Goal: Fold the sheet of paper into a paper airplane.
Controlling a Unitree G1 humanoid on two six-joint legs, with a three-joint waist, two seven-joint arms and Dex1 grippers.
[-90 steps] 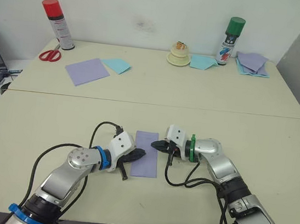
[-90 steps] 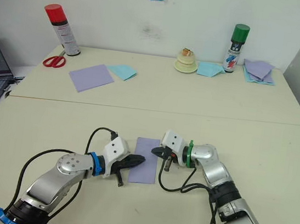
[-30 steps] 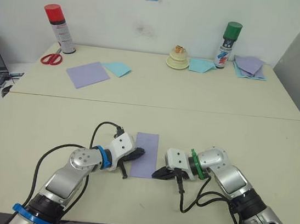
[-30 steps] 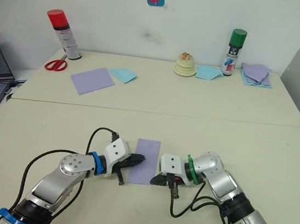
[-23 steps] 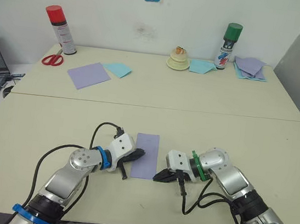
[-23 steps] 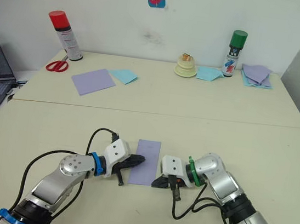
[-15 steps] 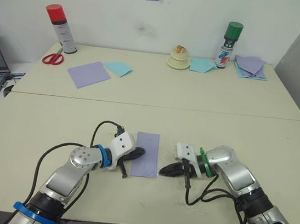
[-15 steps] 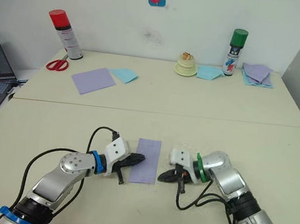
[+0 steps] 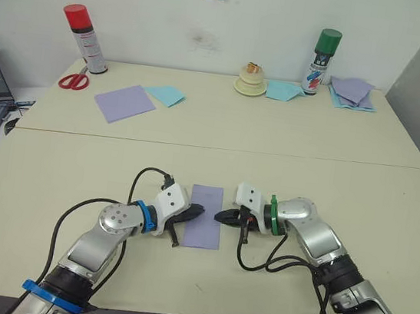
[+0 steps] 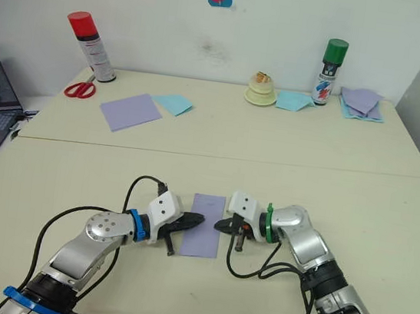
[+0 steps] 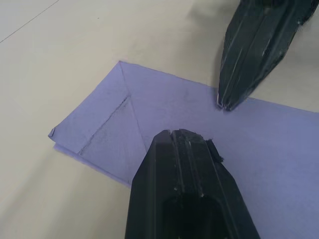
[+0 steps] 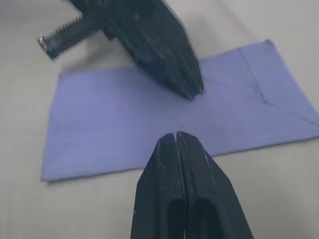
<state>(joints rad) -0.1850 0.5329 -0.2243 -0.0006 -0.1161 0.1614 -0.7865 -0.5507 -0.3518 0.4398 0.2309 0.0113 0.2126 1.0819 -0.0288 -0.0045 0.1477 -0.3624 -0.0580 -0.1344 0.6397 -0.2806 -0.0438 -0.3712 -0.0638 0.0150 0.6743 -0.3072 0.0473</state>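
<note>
Plainly, paper: the sheet of paper (image 9: 204,216) is lying flat near the front edge of the table (image 9: 360,192), folded lengthwise into a narrow strip, with faint diagonal creases at its far end.
Progress: an early fold is looking done; the nose folds and wing folds are still waiting, and no paper airplane is taking shape yet, as far as I can judge.
Left gripper (image 9: 196,214): its fingers are pressed together, holding nothing, the tip resting on the strip's left side.
Right gripper (image 9: 221,216): its fingers are likewise closed and empty, the tip meeting the strip's right edge.
Surroundings: a smooth lavender square (image 9: 123,102) is sitting well apart, toward the table's far left corner.
</note>
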